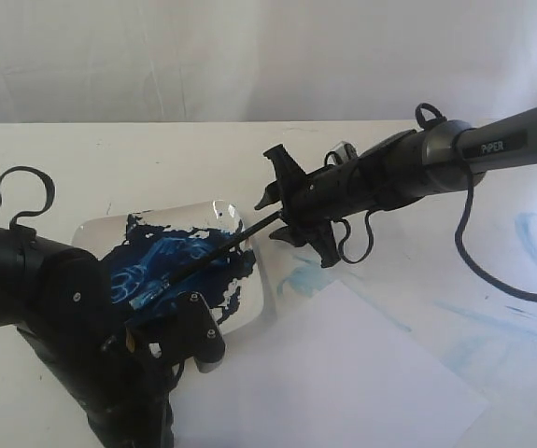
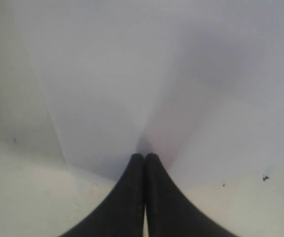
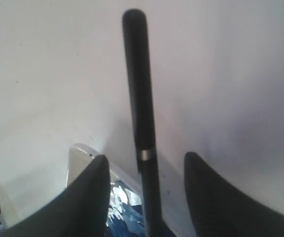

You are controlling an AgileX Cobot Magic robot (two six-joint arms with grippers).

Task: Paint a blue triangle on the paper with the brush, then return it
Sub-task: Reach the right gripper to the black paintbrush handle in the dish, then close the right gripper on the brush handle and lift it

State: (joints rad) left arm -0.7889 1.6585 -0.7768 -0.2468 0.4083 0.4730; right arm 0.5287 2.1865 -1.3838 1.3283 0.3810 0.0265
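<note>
Pickup step: your right tool [image 1: 296,207] gapes wide astride the brush [image 1: 207,257] handle, gripping nothing. The brush lies in the paint dish [image 1: 261,301]. Your left tool [image 2: 144,159] is pinched closed, tips on the blank paper [image 1: 343,373]. Next, clamp the handle and lift.

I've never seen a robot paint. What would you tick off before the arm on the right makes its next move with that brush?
1. Right jaws open: ok, they stand wide apart.
2. Brush between them: ok, its handle runs up the middle of the gap and touches neither side.
3. Bristle end in the dish: ok, it lies in the blue paint.
4. Enough paint on the bristles: cannot tell.
5. Paper held down: ok, the left jaws are shut with their tips on it.
6. Paper free for painting: ok, the part of the sheet in view is bare white.
</note>
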